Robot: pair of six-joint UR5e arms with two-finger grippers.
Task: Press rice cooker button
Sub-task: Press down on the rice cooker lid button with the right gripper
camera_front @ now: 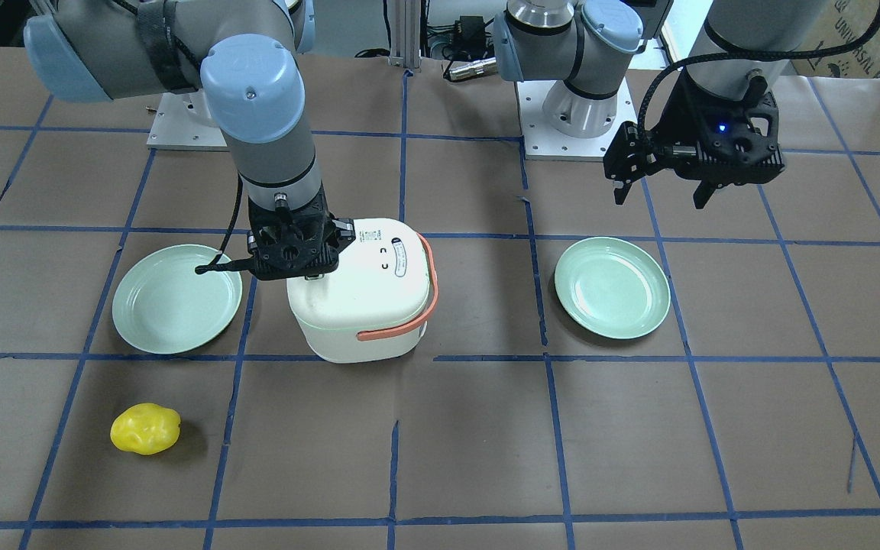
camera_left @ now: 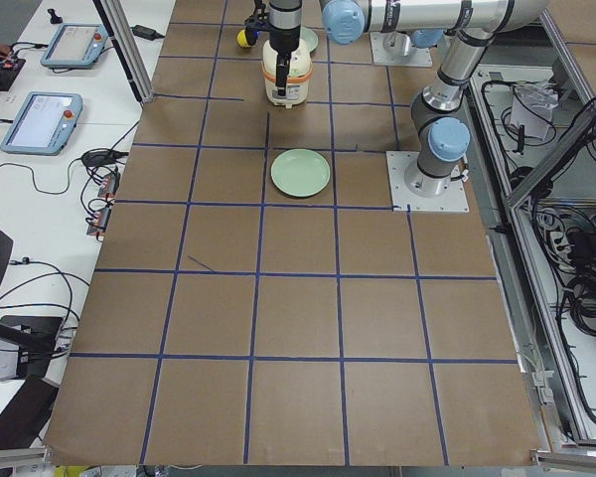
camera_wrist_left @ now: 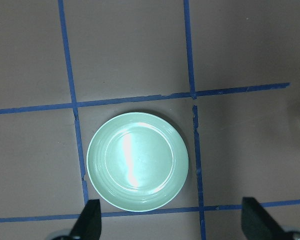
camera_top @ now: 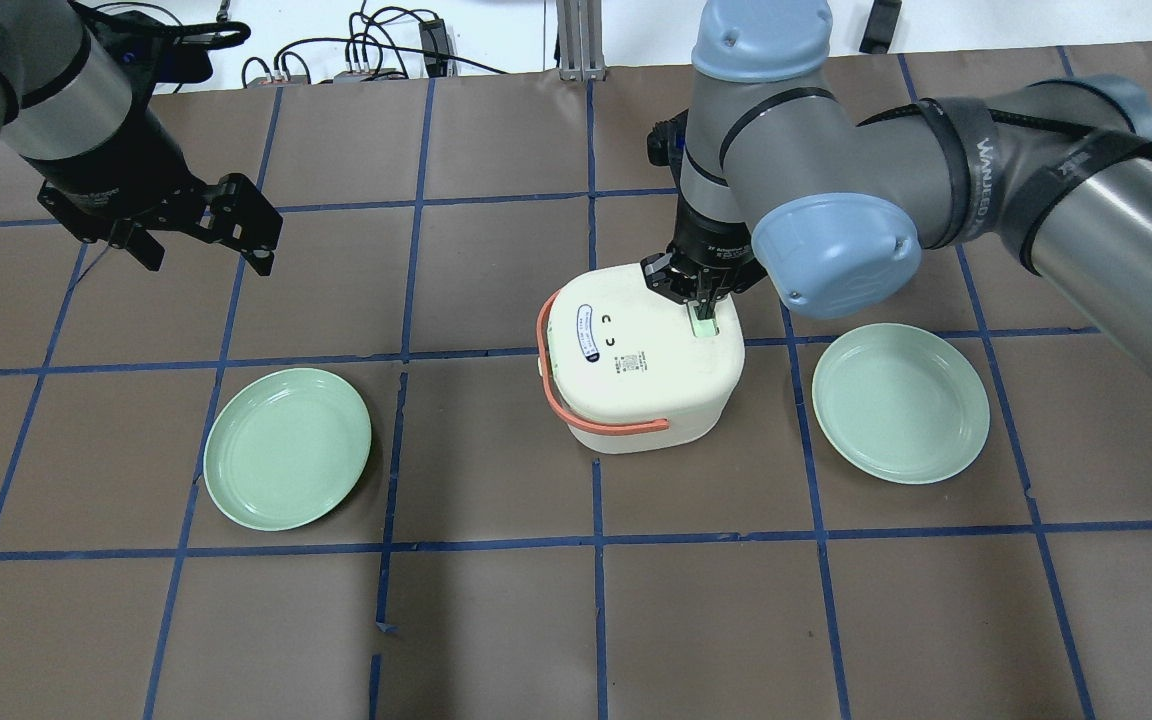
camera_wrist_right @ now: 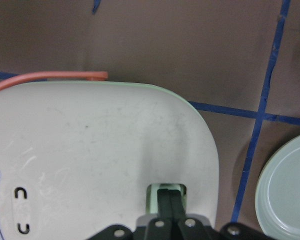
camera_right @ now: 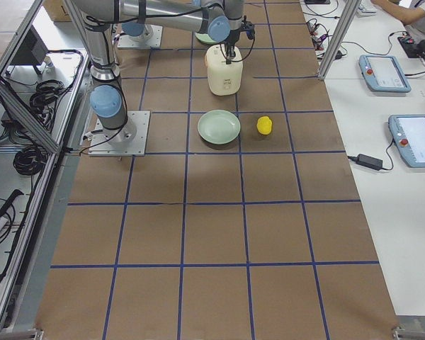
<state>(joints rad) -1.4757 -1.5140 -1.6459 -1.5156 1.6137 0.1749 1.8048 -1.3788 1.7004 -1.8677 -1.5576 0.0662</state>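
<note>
Brown paper, matte and ruled into squares by blue tape, covers the whole surface [camera_top: 496, 620] I am working over. Near its middle stands the rice cooker [camera_top: 636, 370], a cream plastic body with rounded corners and a smooth, faintly scuffed lid. A salmon-orange handle [camera_top: 556, 390], thin and curved, is folded down around the body. On the lid I can make out an oval label [camera_top: 586, 335] and two small dark C-shaped marks beside it.

The button [camera_wrist_right: 152, 200] is a small pale green rectangle sunk into a recess at the lid's edge, on the side nearest the right plate [camera_top: 901, 402]. My right pincer [camera_wrist_right: 169, 192] points straight down at it, its two black fingers pressed together into a single narrow blade, with the tips sitting inside that recess on the button.

My left pincer [camera_top: 208, 262] hangs well away from the cooker, above the paper, its fingers spread wide and gripping nothing. Its wrist camera looks down on the left plate [camera_top: 286, 462].

Both plates are round, glossy, mint green and shallow, with a raised rim, and the cooker stands between them, touching neither; the right one lies nearer.

A yellow lump [camera_front: 145, 428], shiny and bumpy, lies on the paper beyond the right plate, apart from it.
</note>
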